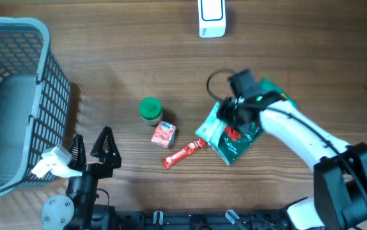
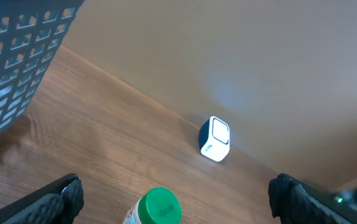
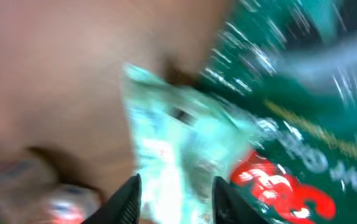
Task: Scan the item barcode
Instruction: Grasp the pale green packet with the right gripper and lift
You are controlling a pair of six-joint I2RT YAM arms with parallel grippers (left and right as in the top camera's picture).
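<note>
Overhead: right pincer [image 1: 226,117] atop green packet [image 1: 236,144]

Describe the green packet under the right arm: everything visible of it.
The green packet is a flat, shiny, plastic-looking pouch: dark green, white lettering, a red mark, a pale crinkled end seal. It lies at an angle on the wooden table, just right of the red stick sachet, whose tip nears its corner. The right gripper is over its upper end; in the blurred wrist view the fingers straddle the pale seal, but whether they grip it I cannot tell.
</note>
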